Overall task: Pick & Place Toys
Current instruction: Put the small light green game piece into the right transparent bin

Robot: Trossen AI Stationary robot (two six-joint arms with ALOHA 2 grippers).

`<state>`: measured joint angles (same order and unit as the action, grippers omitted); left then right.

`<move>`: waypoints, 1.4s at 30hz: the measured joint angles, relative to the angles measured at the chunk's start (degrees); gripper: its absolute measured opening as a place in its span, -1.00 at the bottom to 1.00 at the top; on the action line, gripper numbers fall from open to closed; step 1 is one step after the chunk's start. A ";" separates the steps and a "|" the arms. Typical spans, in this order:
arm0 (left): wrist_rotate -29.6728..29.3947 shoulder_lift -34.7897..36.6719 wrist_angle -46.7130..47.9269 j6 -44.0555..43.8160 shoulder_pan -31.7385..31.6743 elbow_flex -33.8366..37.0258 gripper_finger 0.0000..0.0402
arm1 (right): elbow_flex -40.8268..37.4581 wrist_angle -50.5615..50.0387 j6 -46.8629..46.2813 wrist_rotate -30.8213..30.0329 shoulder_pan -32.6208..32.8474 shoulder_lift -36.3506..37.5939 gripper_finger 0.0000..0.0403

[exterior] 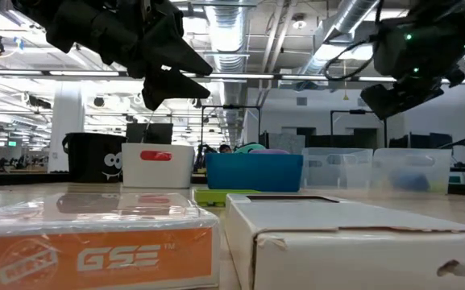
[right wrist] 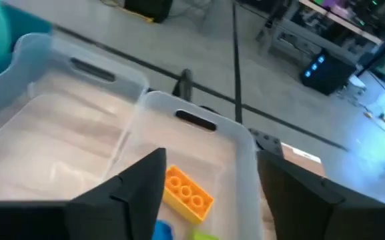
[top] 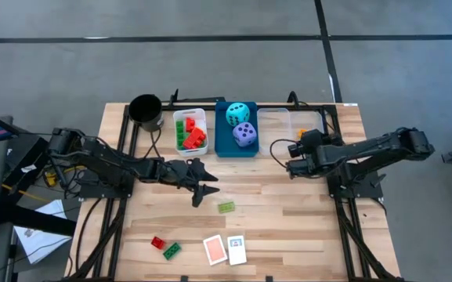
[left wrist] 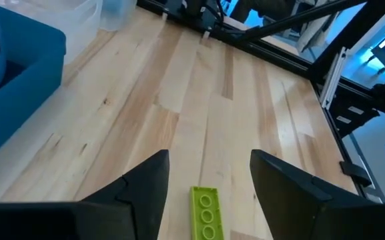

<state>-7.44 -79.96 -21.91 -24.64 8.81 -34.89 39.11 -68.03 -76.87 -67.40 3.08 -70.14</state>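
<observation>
We see the left gripper with fingers spread and empty above the table, the lime green brick flat on the wood between its fingertips and below them, farther right the right gripper, fingers parted, over the clear bin, an orange brick lying inside between its fingers.

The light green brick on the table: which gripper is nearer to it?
Left. The left gripper hovers right beside the light green brick, jaws open and pointed at it. The right gripper is farther away, over the clear bins at the back.
</observation>
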 joint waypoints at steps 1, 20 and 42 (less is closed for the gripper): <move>-0.09 0.00 0.02 0.00 0.21 0.00 0.02 | 0.01 1.56 1.90 -0.02 0.51 -0.27 0.19; -0.02 0.00 -1.47 0.37 5.94 0.06 0.02 | 2.78 60.46 55.08 16.27 21.11 -5.98 0.24; -19.39 -4.65 -2.22 -0.05 10.16 0.04 0.02 | 4.08 97.36 65.07 21.60 28.89 -32.15 0.24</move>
<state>-26.83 -84.62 -24.12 -24.69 18.96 -34.85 43.19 29.33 -11.80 -45.80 31.97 -102.30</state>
